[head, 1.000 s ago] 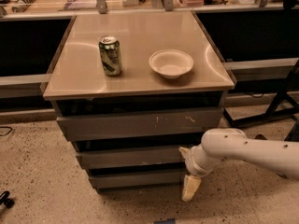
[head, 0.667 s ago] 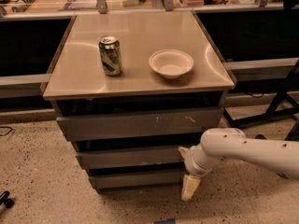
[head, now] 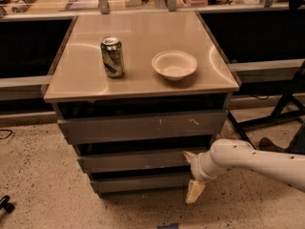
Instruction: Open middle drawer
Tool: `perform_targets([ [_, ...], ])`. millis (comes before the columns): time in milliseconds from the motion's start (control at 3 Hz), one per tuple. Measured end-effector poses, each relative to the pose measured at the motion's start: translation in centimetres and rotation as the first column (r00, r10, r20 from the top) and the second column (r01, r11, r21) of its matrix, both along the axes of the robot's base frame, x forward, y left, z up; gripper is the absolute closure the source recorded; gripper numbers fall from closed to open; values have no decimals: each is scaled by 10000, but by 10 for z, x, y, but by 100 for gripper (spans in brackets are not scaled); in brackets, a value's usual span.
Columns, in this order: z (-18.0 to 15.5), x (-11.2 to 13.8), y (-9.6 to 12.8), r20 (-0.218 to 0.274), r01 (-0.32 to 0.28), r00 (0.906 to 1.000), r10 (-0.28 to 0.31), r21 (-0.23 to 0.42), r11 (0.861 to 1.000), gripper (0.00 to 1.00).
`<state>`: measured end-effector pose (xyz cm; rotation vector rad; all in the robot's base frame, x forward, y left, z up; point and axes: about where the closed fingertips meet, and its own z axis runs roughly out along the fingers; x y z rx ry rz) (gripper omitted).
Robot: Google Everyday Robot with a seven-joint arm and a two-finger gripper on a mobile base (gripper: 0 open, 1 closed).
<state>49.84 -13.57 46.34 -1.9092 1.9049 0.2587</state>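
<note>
The plain dark-grey middle drawer front [head: 133, 160] sits pushed in between the scratched wide grey front [head: 119, 127] and the narrow one [head: 138, 182]. The cream two-finger gripper [head: 192, 174] waits at its right end, fingers [head: 195, 192] spread, seemingly to catch its edge.

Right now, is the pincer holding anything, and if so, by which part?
Nothing is held. The pincer stands open at the right end of the middle drawer, its upper finger by the front's top edge.
</note>
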Motion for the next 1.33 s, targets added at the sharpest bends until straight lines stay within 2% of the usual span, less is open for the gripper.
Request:
perform_targets([
  [667, -23, 46, 1, 800, -382, 9962, 335, 587, 9975, 0],
  [1000, -36, 68, 7, 907, -593, 9944, 536, 618, 9963, 0],
  [1333, -65, 101, 28, 732, -1063, 9922, 1014, 673, 9921, 0],
])
